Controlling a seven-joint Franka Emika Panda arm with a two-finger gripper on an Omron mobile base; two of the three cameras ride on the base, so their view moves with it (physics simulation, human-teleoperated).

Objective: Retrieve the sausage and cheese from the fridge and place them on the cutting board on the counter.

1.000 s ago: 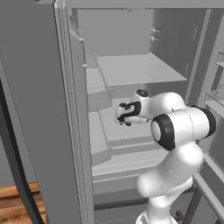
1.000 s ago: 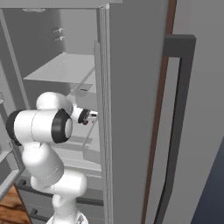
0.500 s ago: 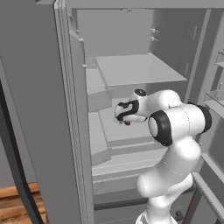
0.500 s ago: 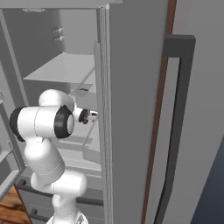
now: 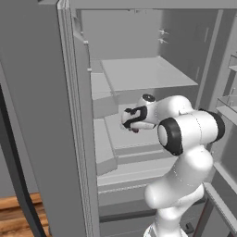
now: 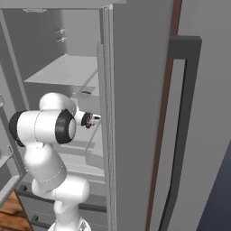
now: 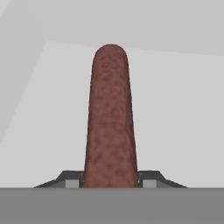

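You see the jaws clamped on the dark reddish-brown cylindrical sausage (image 7: pixel 110 118) | gripper (image 5: pixel 134 124) inside the open tall grey fridge (image 5: pixel 41 115) | above a pale grey shelf (image 5: pixel 139 136)

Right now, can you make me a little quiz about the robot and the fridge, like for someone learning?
1. True or false: the gripper is closed on the sausage.
2. Where is the robot's hand working?
A. Over a cutting board
B. Inside the open fridge, above a pale grey shelf
C. Beside a closed drawer
3. Fill in the blank: in the hand view, the sausage sticks out from between the two dark ____.

Key
1. True. A finger sits on each side of the sausage, right against it.
2. B
3. fingertips
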